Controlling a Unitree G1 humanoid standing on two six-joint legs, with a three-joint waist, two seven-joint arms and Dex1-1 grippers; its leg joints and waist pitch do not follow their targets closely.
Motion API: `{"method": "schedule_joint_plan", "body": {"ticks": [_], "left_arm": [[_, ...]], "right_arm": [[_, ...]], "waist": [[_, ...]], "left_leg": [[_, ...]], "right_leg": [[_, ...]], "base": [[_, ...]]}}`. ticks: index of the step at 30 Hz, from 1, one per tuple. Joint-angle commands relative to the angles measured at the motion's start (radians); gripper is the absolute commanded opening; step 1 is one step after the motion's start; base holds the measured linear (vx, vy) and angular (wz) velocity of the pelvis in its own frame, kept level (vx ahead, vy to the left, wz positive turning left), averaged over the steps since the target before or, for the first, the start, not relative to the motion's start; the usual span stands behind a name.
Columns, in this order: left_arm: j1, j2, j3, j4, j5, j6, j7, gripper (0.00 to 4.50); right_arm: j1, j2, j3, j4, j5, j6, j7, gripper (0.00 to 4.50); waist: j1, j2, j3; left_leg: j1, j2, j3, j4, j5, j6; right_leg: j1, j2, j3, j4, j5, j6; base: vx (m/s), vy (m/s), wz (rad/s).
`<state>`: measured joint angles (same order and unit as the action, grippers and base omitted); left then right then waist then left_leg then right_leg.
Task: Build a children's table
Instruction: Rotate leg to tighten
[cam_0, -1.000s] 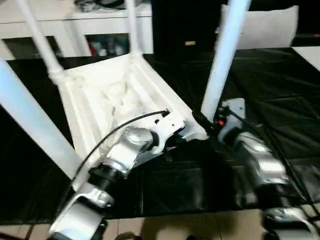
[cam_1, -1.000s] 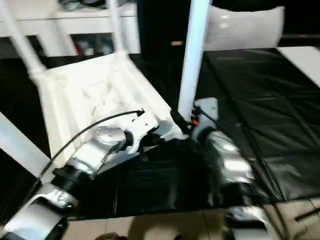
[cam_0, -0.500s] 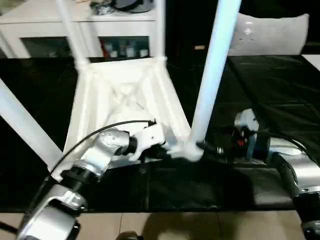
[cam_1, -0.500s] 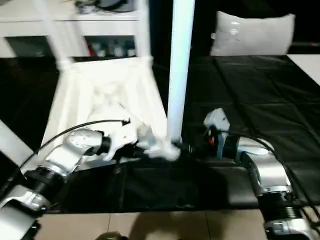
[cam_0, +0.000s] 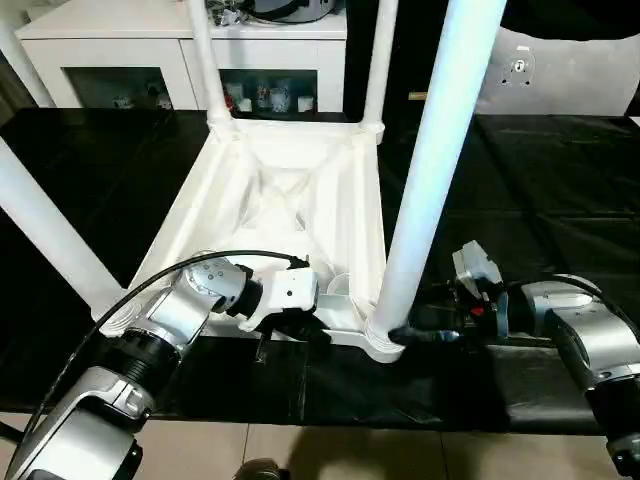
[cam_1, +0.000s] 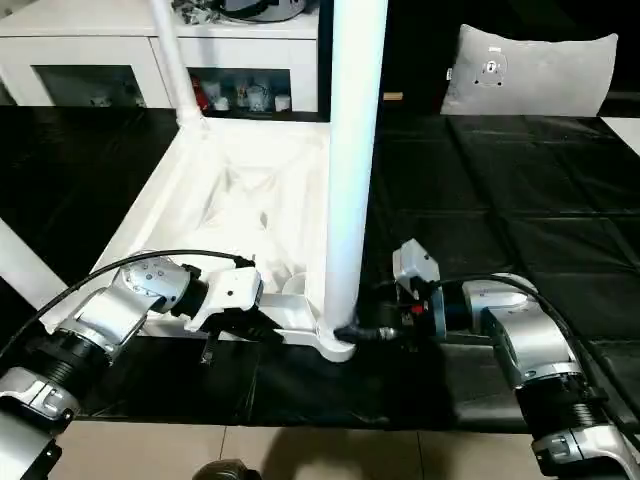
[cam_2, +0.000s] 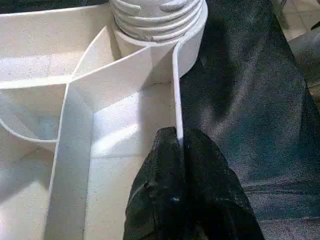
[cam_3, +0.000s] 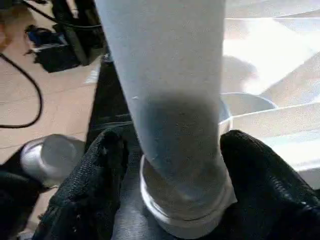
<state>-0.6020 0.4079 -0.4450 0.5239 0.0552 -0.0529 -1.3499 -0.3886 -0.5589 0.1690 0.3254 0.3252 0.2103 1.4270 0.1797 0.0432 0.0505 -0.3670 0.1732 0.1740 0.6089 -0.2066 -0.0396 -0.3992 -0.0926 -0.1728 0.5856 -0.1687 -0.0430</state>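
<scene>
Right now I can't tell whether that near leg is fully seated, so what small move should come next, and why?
Probably close the right gripper on the near leg and twist it tighter. Its fingers flank the leg's base at the corner socket, and the left gripper is pinching the tabletop's edge wall to brace it.
</scene>
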Motion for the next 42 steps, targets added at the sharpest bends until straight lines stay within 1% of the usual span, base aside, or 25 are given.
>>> {"method": "schedule_joint_plan", "body": {"ticks": [1,3,7,9,17,23,24,25,26,27,28,29,30,31,32,33,34,35,36,37,38,39,40,41,42], "left_arm": [[-0.015,-0.002,-0.049,0.001,0.027,-0.024,-0.046,0.0],[-0.016,-0.001,-0.048,0.006,0.027,-0.031,-0.048,0.0],[-0.012,0.001,-0.049,0.007,0.027,-0.034,-0.05,0.0],[-0.011,0.001,-0.049,0.007,0.027,-0.033,-0.051,0.0],[-0.005,0.001,-0.047,0.008,0.027,-0.028,-0.05,0.0],[0.006,-0.024,-0.021,-0.013,0.026,0.086,0.021,0.0],[0.007,-0.028,-0.017,-0.016,0.027,0.103,0.035,0.0],[0.009,-0.042,-0.007,-0.025,0.028,0.147,0.071,0.0],[0.013,-0.074,0.011,-0.04,0.027,0.222,0.135,0.0],[0.012,-0.082,0.014,-0.041,0.027,0.235,0.147,0.0],[0.01,-0.101,0.023,-0.041,0.025,0.266,0.178,0.0],[0.007,-0.121,0.033,-0.038,0.023,0.294,0.209,0.0],[-0.002,-0.156,0.047,-0.025,0.022,0.332,0.261,0.0],[-0.009,-0.18,0.057,-0.014,0.021,0.356,0.298,0.0],[-0.019,-0.207,0.067,-0.001,0.021,0.378,0.338,0.0],[-0.032,-0.243,0.083,0.019,0.025,0.405,0.4,0.0],[-0.032,-0.243,0.083,0.019,0.025,0.405,0.4,0.0],[-0.044,-0.273,0.099,0.035,0.024,0.421,0.449,0.0],[-0.078,-0.334,0.136,0.081,0.016,0.432,0.556,0.0],[-0.086,-0.349,0.147,0.091,0.016,0.434,0.585,0.0],[-0.092,-0.363,0.158,0.096,0.018,0.44,0.611,0.0],[-0.094,-0.371,0.161,0.094,0.021,0.442,0.617,0.0],[-0.094,-0.373,0.158,0.088,0.025,0.44,0.612,0.0],[-0.089,-0.366,0.146,0.079,0.037,0.429,0.594,0.0],[-0.084,-0.355,0.135,0.073,0.048,0.42,0.578,0.0]], "right_arm": [[-0.016,-0.001,0.01,-0.001,0.017,0.006,0.019,2.76],[-0.015,0.0,0.01,0.0,0.023,0.007,0.028,2.5],[-0.014,0.002,0.009,0.002,0.026,0.009,0.034,2.4],[-0.011,0.005,0.01,0.0,0.028,0.017,0.036,2.09],[0.006,0.012,0.013,-0.018,0.033,0.044,0.04,1.95],[0.045,0.049,-0.016,-0.062,0.067,0.082,-0.032,1.95],[0.049,0.058,-0.023,-0.066,0.068,0.086,-0.054,1.95],[0.048,0.089,-0.037,-0.058,0.052,0.095,-0.136,1.95],[0.032,0.158,-0.062,-0.013,-0.006,0.082,-0.319,1.95],[0.027,0.169,-0.067,-0.005,-0.014,0.082,-0.349,1.95],[0.016,0.196,-0.078,0.016,-0.033,0.084,-0.422,1.95],[0.004,0.221,-0.089,0.036,-0.05,0.086,-0.49,1.94],[-0.013,0.254,-0.103,0.062,-0.07,0.089,-0.579,1.94],[-0.024,0.278,-0.115,0.079,-0.08,0.096,-0.64,1.93],[-0.037,0.303,-0.129,0.095,-0.087,0.111,-0.703,1.93],[-0.052,0.331,-0.142,0.113,-0.106,0.118,-0.787,1.93],[-0.052,0.331,-0.142,0.113,-0.106,0.118,-0.787,1.92],[-0.064,0.353,-0.156,0.125,-0.118,0.126,-0.855,1.92],[-0.094,0.395,-0.204,0.166,-0.105,0.127,-0.968,1.92],[-0.101,0.406,-0.219,0.176,-0.096,0.121,-0.987,1.92],[-0.106,0.417,-0.233,0.183,-0.09,0.117,-1.005,1.92],[-0.107,0.424,-0.238,0.184,-0.088,0.111,-1.006,2.27],[-0.105,0.427,-0.239,0.179,-0.095,0.096,-1.01,2.27],[-0.1,0.428,-0.244,0.168,-0.091,0.084,-1.001,2.61],[-0.092,0.424,-0.245,0.157,-0.087,0.067,-0.982,2.64]], "waist": [[-0.004,-0.019,-0.078],[-0.001,-0.019,-0.079],[0.002,-0.018,-0.08],[0.006,-0.018,-0.08],[0.008,-0.017,-0.08],[0.011,-0.016,-0.079],[0.008,-0.017,-0.078],[0.008,-0.013,-0.077],[0.001,-0.012,-0.071],[-0.005,-0.014,-0.066],[-0.018,-0.017,-0.062],[-0.036,-0.015,-0.057],[-0.058,-0.008,-0.05],[-0.072,-0.003,-0.05],[-0.098,0.002,-0.049],[-0.118,0.015,-0.051],[-0.124,0.02,-0.05],[-0.121,0.026,-0.047],[-0.123,0.004,-0.028],[-0.122,-0.024,-0.031],[-0.115,-0.048,-0.011],[-0.102,-0.055,-0.048],[-0.088,-0.03,-0.046],[-0.082,-0.025,-0.066],[-0.084,-0.016,-0.068]], "left_leg": [[0.005,0.079,-0.026,-0.064,-0.096,0.094],[0.006,0.078,-0.026,-0.064,-0.091,0.093],[0.006,0.079,-0.025,-0.063,-0.084,0.095],[0.006,0.079,-0.025,-0.062,-0.083,0.094],[0.007,0.079,-0.026,-0.063,-0.087,0.089],[0.008,0.08,-0.026,-0.063,-0.088,0.086],[0.006,0.079,-0.026,-0.064,-0.092,0.084],[0.008,0.076,-0.026,-0.065,-0.108,0.077],[0.01,0.077,-0.025,-0.069,-0.131,0.059],[0.011,0.071,-0.026,-0.07,-0.147,0.045],[0.014,0.059,-0.027,-0.069,-0.185,0.021],[0.019,0.055,-0.028,-0.067,-0.221,0.006],[0.033,0.055,-0.03,-0.064,-0.285,-0.002],[0.042,0.062,-0.034,-0.063,-0.325,-0.007],[0.044,0.071,-0.044,-0.067,-0.39,-0.01],[0.037,0.107,-0.061,-0.093,-0.492,-0.007],[0.021,0.131,-0.074,-0.116,-0.547,-0.012],[0.009,0.158,-0.087,-0.15,-0.623,-0.02],[0.04,0.139,-0.049,-0.184,-0.758,-0.062],[0.069,0.081,-0.044,-0.129,-0.709,-0.077],[0.184,-0.048,0.015,0.112,-0.35,-0.034],[0.018,-0.023,-0.014,0.033,-0.198,0.033],[0.008,0.004,-0.033,-0.002,-0.159,0.035],[0.026,0.023,-0.041,-0.047,-0.118,0.042],[0.023,0.04,-0.049,-0.057,-0.096,0.041]], "right_leg": [[0.063,-0.097,0.082,-0.07,-0.272,-0.096],[0.062,-0.097,0.082,-0.068,-0.27,-0.096],[0.062,-0.097,0.082,-0.067,-0.258,-0.099],[0.061,-0.096,0.082,-0.067,-0.258,-0.099],[0.061,-0.096,0.081,-0.068,-0.266,-0.095],[0.061,-0.097,0.082,-0.069,-0.265,-0.097],[0.062,-0.097,0.081,-0.069,-0.274,-0.096],[0.061,-0.098,0.079,-0.076,-0.313,-0.085],[0.056,-0.097,0.078,-0.085,-0.364,-0.076],[0.055,-0.097,0.073,-0.094,-0.409,-0.063],[0.06,-0.098,0.062,-0.11,-0.51,-0.025],[0.06,-0.098,0.05,-0.124,-0.579,0.009],[0.055,-0.091,0.029,-0.145,-0.638,0.042],[0.056,-0.09,0.017,-0.153,-0.645,0.05],[0.066,-0.085,0.002,-0.158,-0.627,0.065],[0.089,-0.08,0.004,-0.13,-0.544,0.058],[0.105,-0.078,0.017,-0.09,-0.478,0.047],[0.117,-0.07,0.039,-0.026,-0.406,0.034],[0.078,-0.056,0.101,0.029,-0.287,-0.034],[0.053,-0.068,0.096,-0.062,-0.51,-0.009],[-0.106,-0.1,0.036,-0.251,-1.063,0.101],[0.091,-0.159,0.093,-0.156,-0.972,0.123],[0.111,-0.167,0.089,-0.148,-0.895,0.127],[0.074,-0.099,0.069,-0.126,-0.679,0.125],[0.079,-0.094,0.067,-0.115,-0.547,0.092]], "base": [[0.0,0.0,0.0],[0.0,0.0,0.0],[0.0,0.0,0.0],[0.0,0.0,0.0],[0.0,0.0,0.0],[0.0,0.0,0.0],[0.0,0.0,0.0],[0.0,0.0,0.0],[0.0,0.0,0.0],[0.0,0.0,0.0],[0.0,0.0,0.0],[0.0,0.0,0.0],[0.0,0.0,0.0],[0.0,0.0,0.0],[0.0,0.0,0.0],[0.0,0.0,0.0],[-0.059,0.025,-0.06],[-0.059,0.025,-0.06],[0.0,0.0,0.0],[0.0,0.0,0.0],[0.0,0.0,0.0],[0.086,-0.023,-0.2],[0.081,0.018,-0.27],[0.081,0.018,-0.27],[0.0,0.0,0.0]]}}
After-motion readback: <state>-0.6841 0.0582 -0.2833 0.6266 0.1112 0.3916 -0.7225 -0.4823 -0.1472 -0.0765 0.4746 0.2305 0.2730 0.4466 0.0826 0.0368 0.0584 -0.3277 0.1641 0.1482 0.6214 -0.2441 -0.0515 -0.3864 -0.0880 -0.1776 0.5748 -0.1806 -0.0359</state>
